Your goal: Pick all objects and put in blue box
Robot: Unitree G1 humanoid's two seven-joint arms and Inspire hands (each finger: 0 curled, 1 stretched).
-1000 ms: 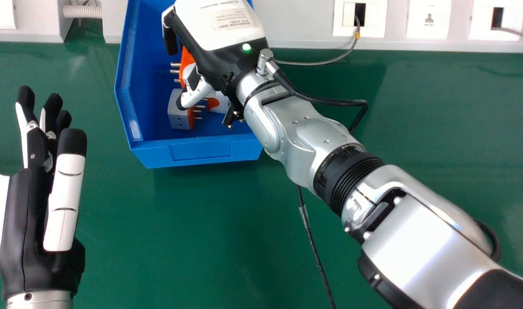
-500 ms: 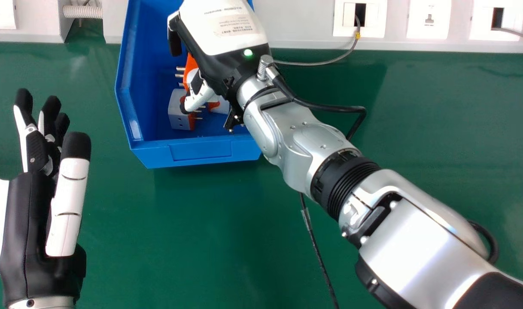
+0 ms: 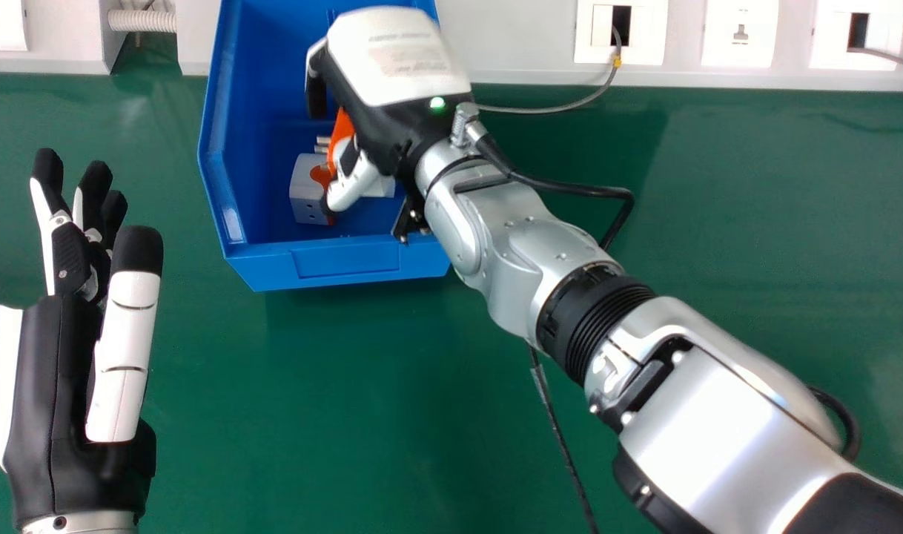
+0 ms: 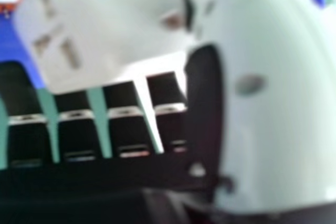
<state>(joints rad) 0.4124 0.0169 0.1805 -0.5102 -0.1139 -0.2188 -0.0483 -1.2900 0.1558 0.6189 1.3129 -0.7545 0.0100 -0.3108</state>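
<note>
Drawn slightly back toward the robot, the right hand (image 3: 396, 96) pinches an orange-and-white adapter (image 3: 341, 132) between thumb and fingers, over the blue box (image 3: 348, 259). Another adapter (image 3: 305, 191) lies by its thumb tip. Well left of it, the left hand (image 3: 40, 400) has straight fingers; green tabletop (image 3: 348, 400) surrounds the box, white socket trunking (image 3: 526, 37) beyond.

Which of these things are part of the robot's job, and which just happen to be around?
Part of the job:
- blue box
- orange-and-white plug adapter in the right hand
- pale adapter lying in the box

Just around:
- wall sockets
- grey cable
- black cable on the table
</note>
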